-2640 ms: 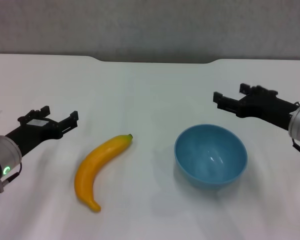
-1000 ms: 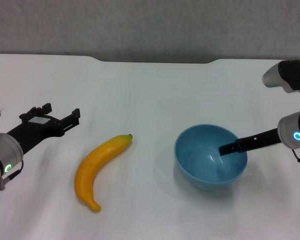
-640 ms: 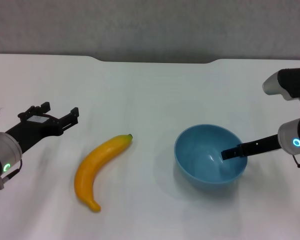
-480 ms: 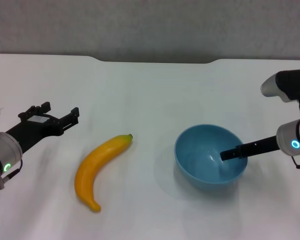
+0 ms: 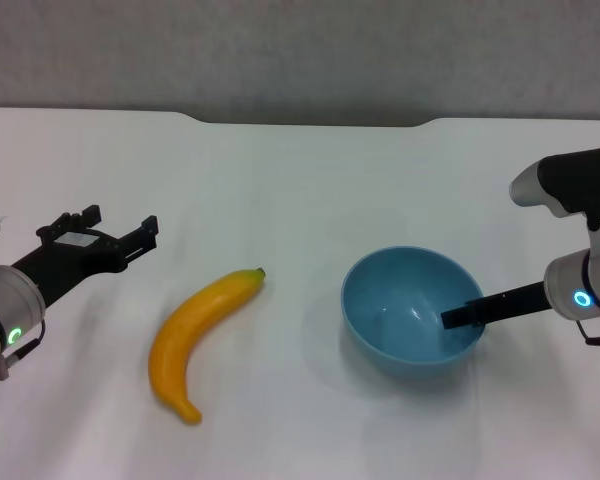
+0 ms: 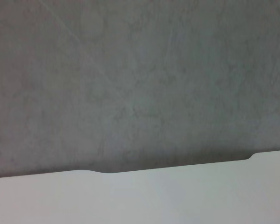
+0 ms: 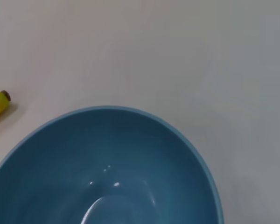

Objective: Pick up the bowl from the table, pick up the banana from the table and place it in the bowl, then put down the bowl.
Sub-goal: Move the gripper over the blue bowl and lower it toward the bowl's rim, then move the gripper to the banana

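Landmark: the bowl [image 5: 412, 308], on the table [image 5: 300, 180].

Far to the bowl's left, my left tool [image 5: 120, 250] hovers low over the table with its jaws apart and nothing between them. It has hardly shifted over the last few seconds; I read that arm as waiting.

Between that tool and the bowl lies the banana [image 5: 195, 338], flat on the table, untouched, stem tip toward the bowl. It sits where it sat before.

The bowl itself has crept slightly toward the banana in the last half second, so I judge the right arm is now acting on it.

At the bowl's right rim, my right tool [image 5: 462, 315] has swung down from beyond the bowl: one finger reaches over the rim into the bowl. I cannot tell whether it has clamped the wall.

Meaning: bowl pickup is beginning; lift not yet evident.
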Available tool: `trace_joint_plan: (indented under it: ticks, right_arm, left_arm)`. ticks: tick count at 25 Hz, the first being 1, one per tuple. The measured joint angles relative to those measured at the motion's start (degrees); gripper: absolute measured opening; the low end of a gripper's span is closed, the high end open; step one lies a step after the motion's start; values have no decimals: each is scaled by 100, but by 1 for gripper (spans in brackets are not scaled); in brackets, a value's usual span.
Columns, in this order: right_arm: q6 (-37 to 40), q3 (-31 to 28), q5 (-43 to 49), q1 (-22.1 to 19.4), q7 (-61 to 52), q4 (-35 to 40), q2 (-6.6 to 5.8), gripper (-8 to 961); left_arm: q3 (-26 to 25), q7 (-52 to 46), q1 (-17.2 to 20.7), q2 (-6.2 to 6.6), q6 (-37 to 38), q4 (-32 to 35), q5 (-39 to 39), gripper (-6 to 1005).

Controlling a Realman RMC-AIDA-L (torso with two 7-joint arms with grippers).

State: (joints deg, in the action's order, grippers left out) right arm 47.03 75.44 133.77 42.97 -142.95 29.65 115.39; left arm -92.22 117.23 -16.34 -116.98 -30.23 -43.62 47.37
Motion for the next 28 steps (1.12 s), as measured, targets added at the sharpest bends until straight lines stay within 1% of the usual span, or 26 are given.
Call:
trace_joint_plan:
  ticks: [1,6,12,14,23,26,28]
  right_arm:
    - [-32,30,0,-13,0,15,0,830]
    - [-209,160,-1,-48,2,53,6,614]
    - [-240,187,0,-69,6,76,9,397]
    - [-257,186,-1,-70,10,77,9,160]
    - [-279,182,-2,-93,14,103,9,101]
    - [-281,181,4,-179,14,263,12,87]
    - [-257,181,4,-275,12,467,10,86]
  left_arm:
    - [-2,-1,3,0,0,1,0,880]
    - [-6,5,7,0,0,20,0,880]
    - [9,-10,-5,0,-7,20,0,880]
    - [18,-5,-13,0,-20,10,0,880]
    - [20,-7,-18,0,-29,10,0,880]
    - [59,-22,-17,2,-28,8,28,880]
    - [226,-47,-16,25,53,-47,58,881]
